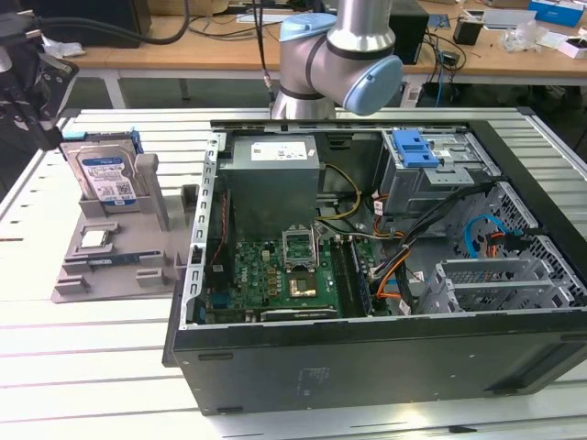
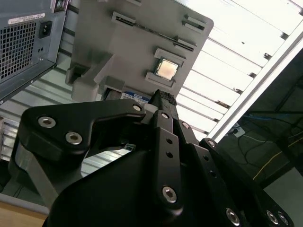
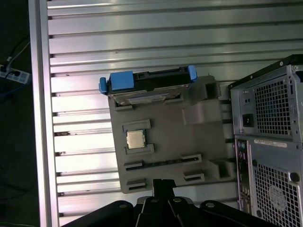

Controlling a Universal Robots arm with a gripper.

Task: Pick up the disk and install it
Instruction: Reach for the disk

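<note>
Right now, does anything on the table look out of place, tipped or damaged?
Nothing stands out. The disk stands upright in its slot on the gray holder, the square chip lies flat in its recess, and the computer case lies open on its side. The pincer is shut and empty.

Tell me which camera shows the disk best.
The exterior view: the disk stands upright in its grey holder, label facing the camera. The first wrist view shows its edge and blue bracket; the second wrist view, a sliver of label.
</note>
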